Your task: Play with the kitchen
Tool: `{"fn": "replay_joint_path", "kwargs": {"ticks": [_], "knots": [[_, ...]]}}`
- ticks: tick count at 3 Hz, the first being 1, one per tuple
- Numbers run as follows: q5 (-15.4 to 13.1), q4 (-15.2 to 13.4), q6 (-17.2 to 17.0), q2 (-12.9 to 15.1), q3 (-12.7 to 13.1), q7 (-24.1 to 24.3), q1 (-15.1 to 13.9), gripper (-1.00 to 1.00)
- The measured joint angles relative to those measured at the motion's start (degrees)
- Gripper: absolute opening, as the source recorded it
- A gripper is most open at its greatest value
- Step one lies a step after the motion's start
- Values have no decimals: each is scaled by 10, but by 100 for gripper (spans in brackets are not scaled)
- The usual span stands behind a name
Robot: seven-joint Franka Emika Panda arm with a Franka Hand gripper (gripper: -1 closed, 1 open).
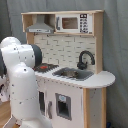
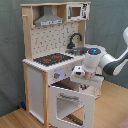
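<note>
Fingers (image 2: 80,73), aperture unclear, hover at the kitchen's (image 2: 50,65) counter edge above the tilted-open oven door (image 2: 70,102).

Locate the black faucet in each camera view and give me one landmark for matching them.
First exterior view: the faucet stands right of centre, behind the sink.
Second exterior view: the faucet sits just right of centre, in the upper half, above the robot's arm.
Shared landmark: the microwave on the top shelf.

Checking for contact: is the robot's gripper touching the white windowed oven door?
Cannot tell. In the second exterior view the gripper hangs just above the open oven door, but no contact or gap shows plainly; the first exterior view hides it behind the arm.
</note>
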Motion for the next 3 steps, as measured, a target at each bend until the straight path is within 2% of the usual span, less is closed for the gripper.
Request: {"fn": "replay_joint_path", "kwargs": {"ticks": [1,2,3], "knots": [[-5,0,-10,5,0,4,0,100],[-33,2,-54,25,1,21,0,100],[-66,4,-97,29,2,41,6,100]]}}
